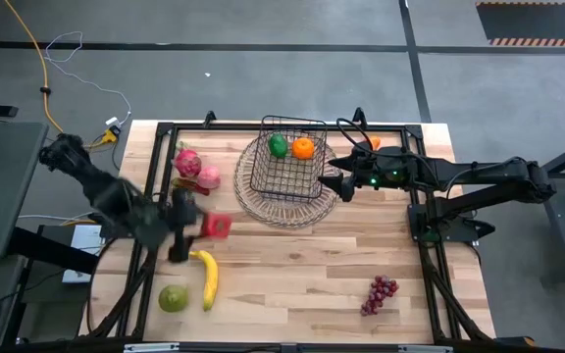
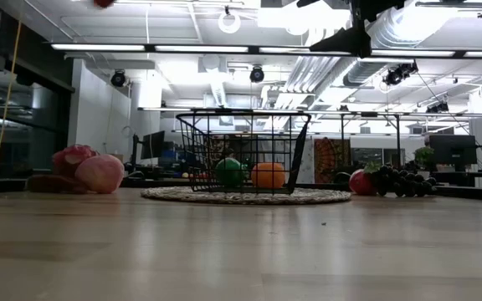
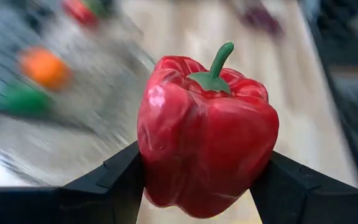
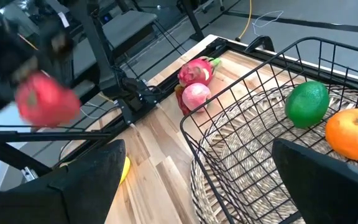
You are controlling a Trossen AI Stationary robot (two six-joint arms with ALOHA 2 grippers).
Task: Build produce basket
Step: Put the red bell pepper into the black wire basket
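My left gripper (image 1: 204, 225) is shut on a red pepper (image 3: 207, 134) above the table's left part, left of the basket (image 1: 287, 157). The pepper also shows, blurred, in the right wrist view (image 4: 47, 99). The dark wire basket stands on a round woven tray (image 1: 263, 204) and holds a green fruit (image 1: 279, 146) and an orange (image 1: 303, 148). My right gripper (image 1: 333, 181) hangs open at the basket's right side, touching nothing. My left gripper pinches the red pepper between its two fingers (image 3: 120, 180), one on each of its opposite side walls (image 3: 151, 155). The green stem (image 3: 219, 62) points away from the fingers. The pepper is lifted clear of the table.
A pink dragon fruit (image 1: 187, 162) and a pink fruit (image 1: 209, 177) lie left of the tray. A banana (image 1: 207, 277) and a green fruit (image 1: 173, 298) lie near the front left. A purple grape bunch (image 1: 380, 293) lies at the front right.
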